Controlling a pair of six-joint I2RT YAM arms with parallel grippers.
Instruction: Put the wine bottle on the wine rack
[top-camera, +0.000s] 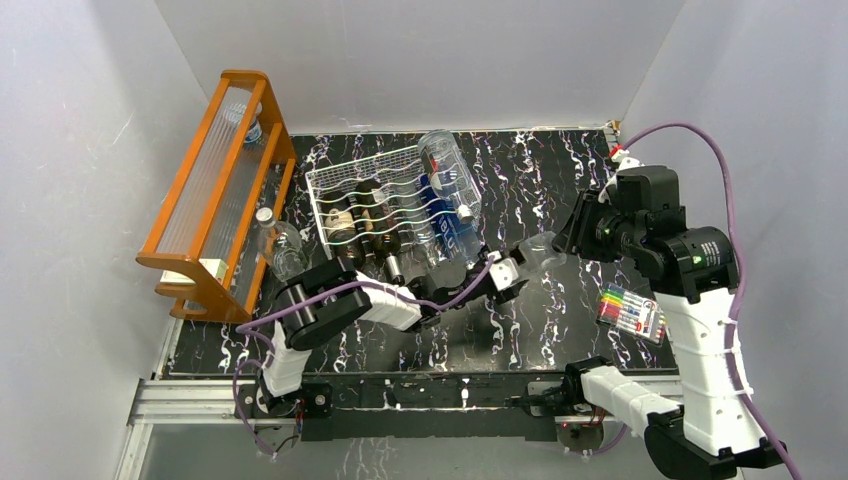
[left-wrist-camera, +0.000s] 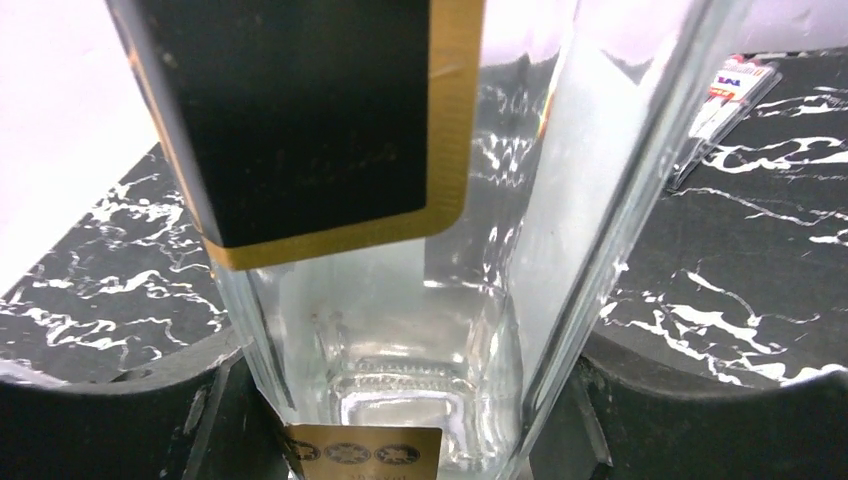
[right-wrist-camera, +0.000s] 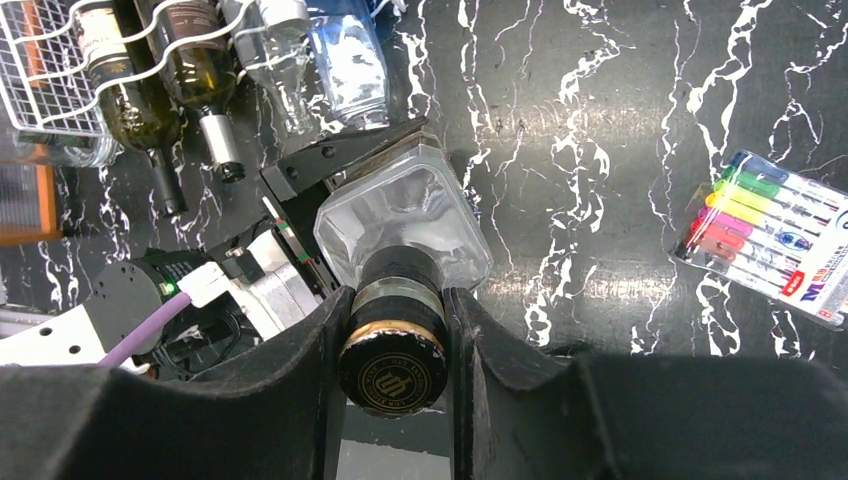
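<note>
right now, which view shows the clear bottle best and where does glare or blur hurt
top external: even light, but the clear bottle nearly vanishes against the marbled table; left wrist: too close, label cropped, table warped through glass; right wrist: sharpest, cap crisp, mild glare on its shoulder

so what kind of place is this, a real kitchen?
Likely a lab test cell, not a kitchen: blank white walls box in the table, arms bolted to a metal rail, staged props like the rack and markers.

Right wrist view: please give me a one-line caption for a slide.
Right gripper clamps the capped neck of a square clear bottle, wine rack at upper left.
</note>
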